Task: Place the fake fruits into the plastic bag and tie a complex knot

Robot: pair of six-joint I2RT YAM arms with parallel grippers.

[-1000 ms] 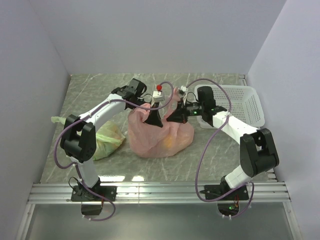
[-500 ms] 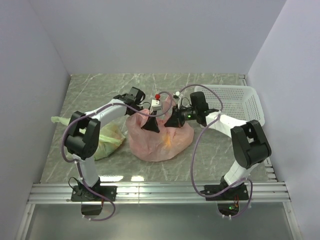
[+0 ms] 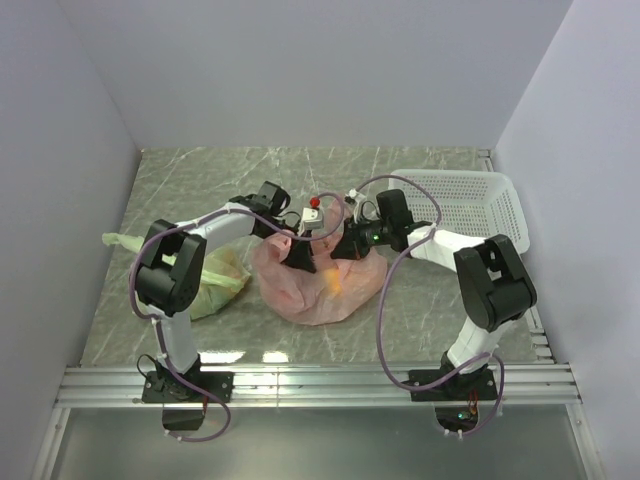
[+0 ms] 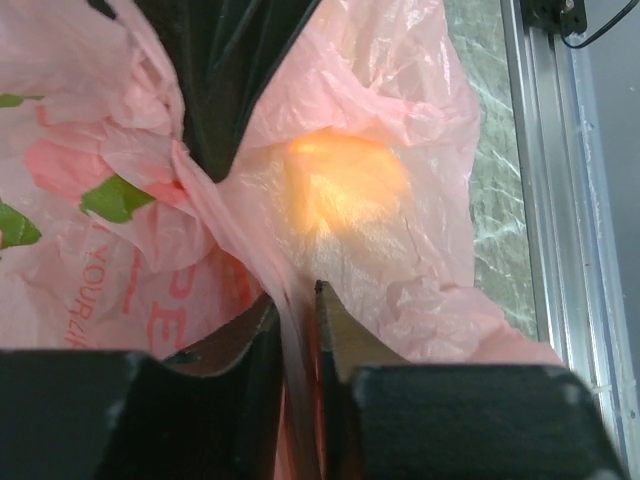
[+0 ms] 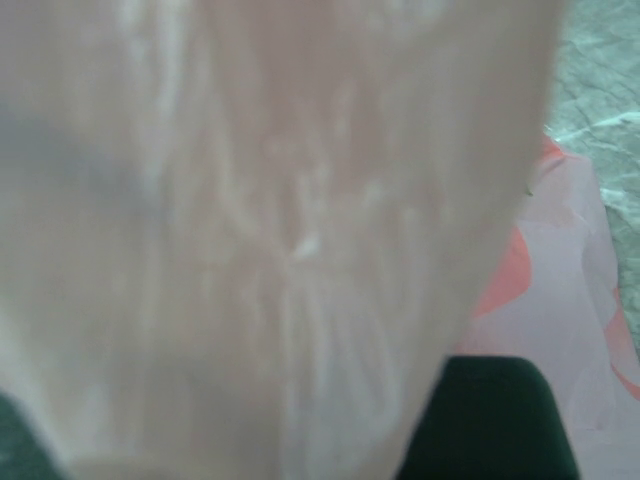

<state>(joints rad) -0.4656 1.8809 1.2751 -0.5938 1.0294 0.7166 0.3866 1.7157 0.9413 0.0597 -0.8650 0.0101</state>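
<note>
Left gripper (image 4: 296, 295): jaws nearly together, with a thin fold of the plastic bag (image 4: 400, 90) pinched between the fingertips. The film runs down through the narrow gap in the left wrist view.

Right gripper (image 4: 205, 150): seen from the left wrist as a dark wedge tapering to a point. Pink film bunches at that point, so the jaws read as closed on the bag. The right wrist view is mostly covered by blurred pink film against the lens, with a dark finger (image 5: 490, 420) showing at the bottom edge and more of the bag and the table at the right.

Top view: left gripper (image 3: 298, 252) and right gripper (image 3: 345, 243) face each other just beside one another. Both are at the gathered top of the plastic bag (image 3: 320, 290).

- Bag body slumps on the table (image 3: 200, 180), below and in front of the two grippers and between the arms.
- Orange fruit (image 4: 345, 185) glows through the film inside the bag, just beyond the left fingertips.
- The fruit shows from above as an orange patch (image 3: 330, 272) under the grippers.
- No tied knot can be made out; the grippers hide the gathered part.

Green bag (image 3: 215, 270) lies left of the pink bag, close to it. White basket (image 3: 470, 205) sits to the right, apart from the bag.
</note>
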